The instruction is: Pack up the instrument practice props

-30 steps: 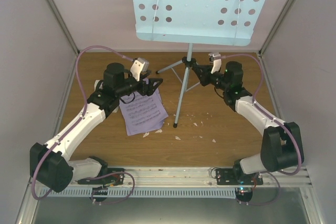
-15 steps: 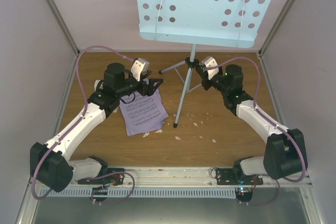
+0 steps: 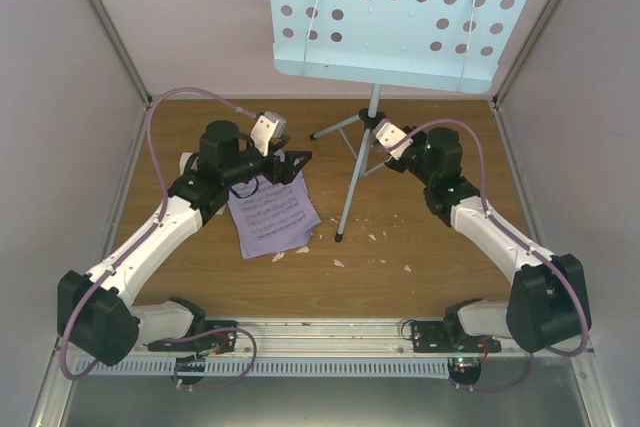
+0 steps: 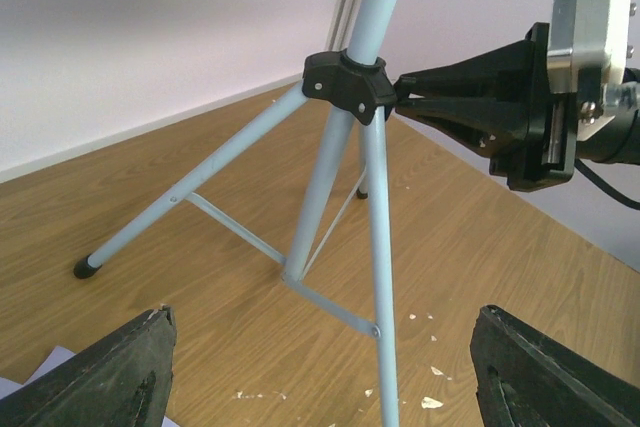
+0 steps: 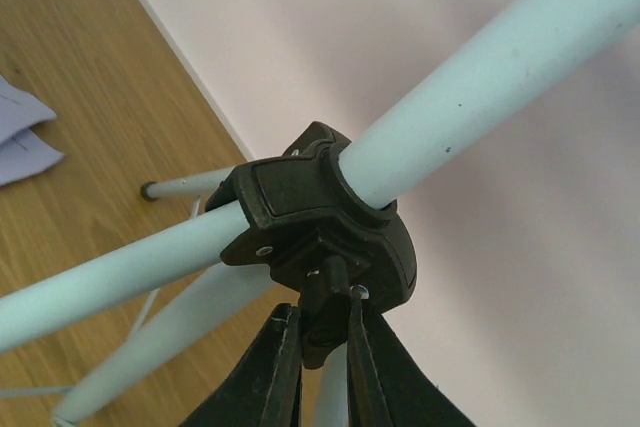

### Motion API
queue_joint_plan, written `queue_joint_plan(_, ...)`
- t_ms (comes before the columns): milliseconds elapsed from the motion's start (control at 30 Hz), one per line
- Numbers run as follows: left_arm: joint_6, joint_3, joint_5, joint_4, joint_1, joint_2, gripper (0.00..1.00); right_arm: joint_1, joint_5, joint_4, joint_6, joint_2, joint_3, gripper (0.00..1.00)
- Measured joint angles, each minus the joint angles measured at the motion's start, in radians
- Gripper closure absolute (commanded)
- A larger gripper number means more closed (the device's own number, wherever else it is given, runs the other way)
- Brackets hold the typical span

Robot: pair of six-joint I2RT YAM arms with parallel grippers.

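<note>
The light-blue music stand's perforated desk (image 3: 400, 17) fills the top of the top view, and its pole (image 3: 358, 167) leans down to the table. My right gripper (image 3: 380, 139) is shut on the small black knob of the stand's black tripod hub (image 5: 300, 207); its own view shows its fingertips (image 5: 322, 305) pinching the knob. My left gripper (image 3: 293, 161) is open and empty, facing the tripod legs (image 4: 380, 277) from the left, apart from them. The lavender sheet music (image 3: 270, 212) lies under the left arm. The metronome is not in view.
White crumbs (image 3: 375, 237) lie scattered on the wooden table around the stand's front foot (image 3: 340, 238). Enclosure walls stand close on the left, right and back. A metal rail (image 3: 320, 332) runs along the near edge.
The stand has shifted and leaned to the right, its desk moving right in the top view. The right wrist has turned while holding the hub knob. The left arm has stayed still.
</note>
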Motion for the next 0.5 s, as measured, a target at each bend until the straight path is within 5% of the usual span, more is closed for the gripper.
queue_joint_plan(233,0.001,0.000,0.000,0.000,-0.002,0.000,0.19,0.014,0.054,0.063,-0.044,-0.036,-0.043,0.39)
queue_joint_plan(500,0.009,0.000,-0.002,0.000,-0.003,0.000,0.19,0.014,-0.001,0.153,0.081,-0.142,-0.108,0.21)
